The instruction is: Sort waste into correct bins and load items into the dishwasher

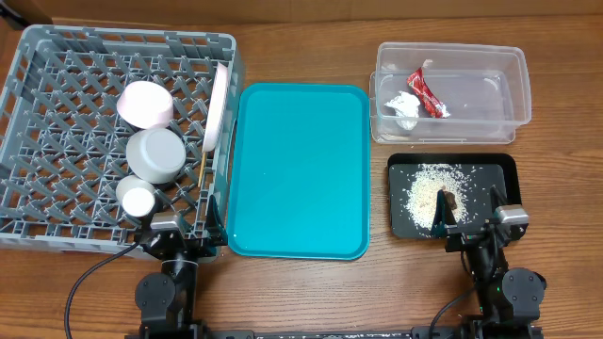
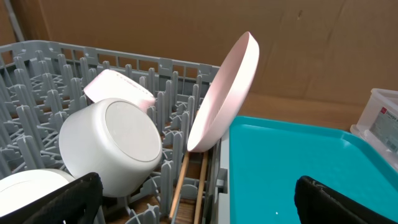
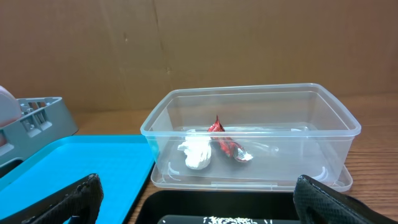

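Rack [image 1: 57, 94] of grey lattice holds the tilted plate [image 2: 227, 93] and matte bowl [image 2: 112, 146] just ahead of the left gripper [image 2: 199, 202], spread wide, empty. Right gripper [image 3: 199, 202], equally wide, faces the clear tub [image 3: 249, 132] holding crumpled tissue [image 3: 198, 155].

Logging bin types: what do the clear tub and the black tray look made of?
Clear tub: glossy transparent plastic, seemingly; the snack wrapper and tissue show through its wall. Black tray: probably plastic, opaque with a smooth rim.

Grey plastic dish rack [image 1: 57, 113], clear plastic tub [image 1: 509, 85], glossy teal tray [image 1: 297, 169].
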